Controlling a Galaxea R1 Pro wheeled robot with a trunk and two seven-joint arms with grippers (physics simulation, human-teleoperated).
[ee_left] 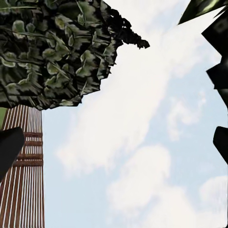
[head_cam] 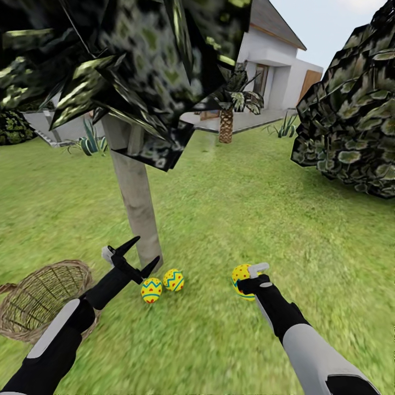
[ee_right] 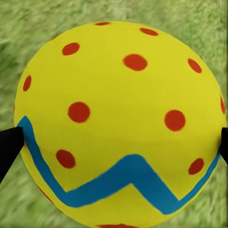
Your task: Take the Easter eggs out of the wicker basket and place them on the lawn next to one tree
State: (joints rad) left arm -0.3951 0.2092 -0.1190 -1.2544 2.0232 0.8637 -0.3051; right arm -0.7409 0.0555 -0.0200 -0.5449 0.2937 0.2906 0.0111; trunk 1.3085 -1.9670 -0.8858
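Two yellow Easter eggs (head_cam: 151, 289) (head_cam: 173, 280) with red dots and blue zigzags lie on the lawn (head_cam: 230, 208) at the foot of the tree's pale trunk (head_cam: 134, 203). My right gripper (head_cam: 245, 281) is shut on the third egg (head_cam: 239, 274), low over the grass to the right of the trunk. In the right wrist view that egg (ee_right: 118, 118) sits between the black fingertips (ee_right: 9, 147). My left gripper (head_cam: 142, 254) stands open beside the trunk, just above the two eggs, pointing upward. The wicker basket (head_cam: 33, 307) lies at lower left with no egg visible in it.
Dark angular foliage (head_cam: 126, 60) hangs overhead. A large bush (head_cam: 351, 120) stands at the right. A small palm (head_cam: 226, 123), spiky plants (head_cam: 90, 144) and a white house (head_cam: 274, 66) stand at the back. The left wrist view looks up at sky, foliage (ee_left: 57, 52) and a striped column (ee_left: 23, 190).
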